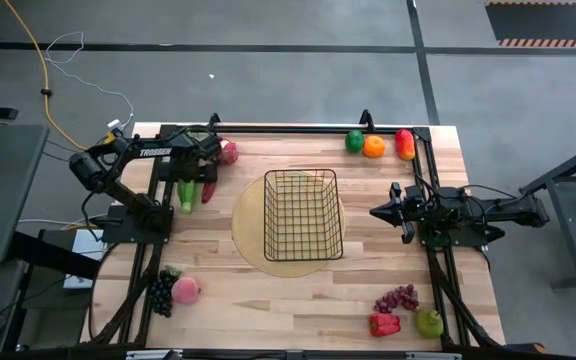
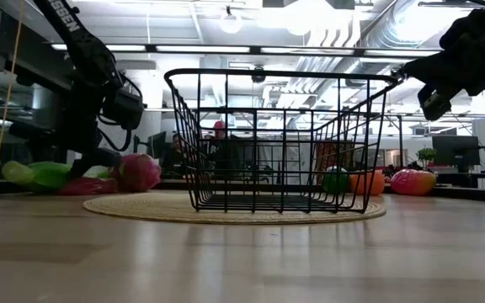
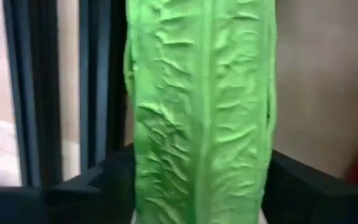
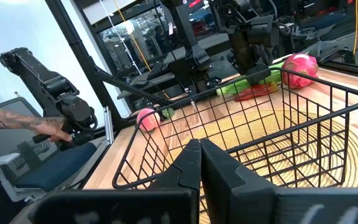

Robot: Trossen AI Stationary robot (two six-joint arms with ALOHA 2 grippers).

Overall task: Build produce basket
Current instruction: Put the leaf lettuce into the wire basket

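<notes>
Both dark arms reach in over the table, the left one low, the right one raised.

The left gripper (image 1: 190, 186) points down, its dark fingers (image 3: 303, 186) on either side of a long leafy green vegetable (image 3: 201, 106) that fills the space between them. The right gripper (image 1: 376, 212) hangs level in the air, its two fingertips (image 4: 188, 165) pressed together with nothing between.

The light wooden plank counter (image 1: 268, 290) carries a round tan woven mat (image 1: 251, 238) at its middle. A green pepper (image 1: 354, 141), orange fruit (image 1: 374, 146) and red-and-yellow mango (image 1: 405, 144) line one corner; dark grapes (image 1: 159, 292) and a pink peach (image 1: 186, 290) lie at another.
</notes>
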